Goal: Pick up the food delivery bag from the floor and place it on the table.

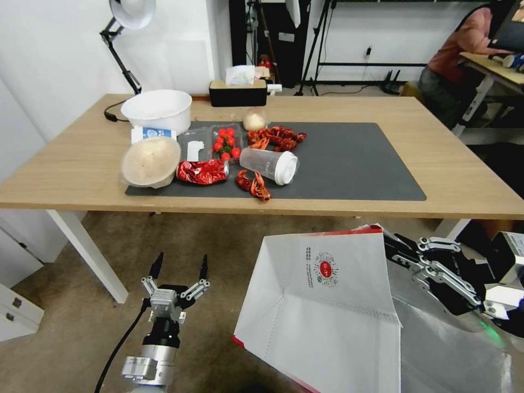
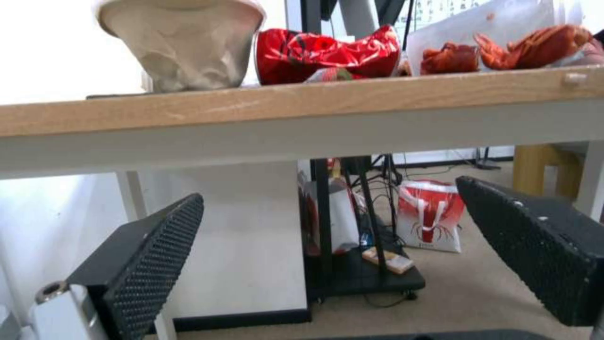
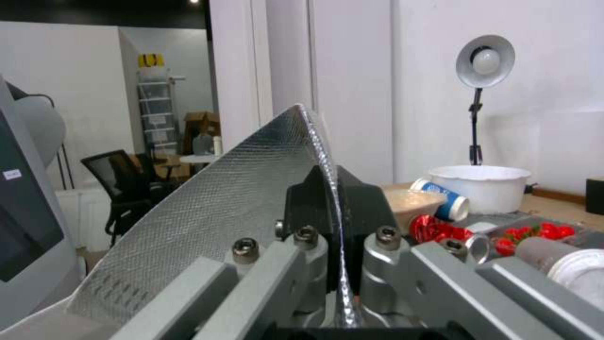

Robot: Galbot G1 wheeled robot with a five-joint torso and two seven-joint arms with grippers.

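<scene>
The table (image 1: 382, 112), a wide light-wood top on white legs, spans the head view, and a large dark grey mat (image 1: 349, 164) covers its middle. Below it lies the dull brownish-grey floor (image 1: 218, 240). In front of the table's near edge and lower than its top hangs the food delivery bag (image 1: 322, 305) — boxy, white with a red rim and a small round red logo, tilted so one broad white face turns up toward the camera, with silver foil lining showing on its right side. It is off the floor and not on the table. The right gripper (image 1: 394, 252) has it: the fingers are pinched together on the bag's upper right edge, and the right wrist view shows the foil wall (image 3: 220, 208) clamped edge-on between the two dark pads (image 3: 362, 208). The left gripper (image 1: 180, 267) sits low at the left, in front of the table, its two black fingers spread wide and holding nothing; from its wrist camera the table edge (image 2: 302, 101) runs above the parted pads (image 2: 157, 255). On and just behind the mat's left part sit smaller things — a white bowl (image 1: 158, 109), a lidded tan bowl (image 1: 150, 161), a crushed red can (image 1: 202, 172), a tipped clear cup with a white lid (image 1: 270, 164), a tray of cherry tomatoes (image 1: 226, 142) and red crayfish (image 1: 278, 136).
</scene>
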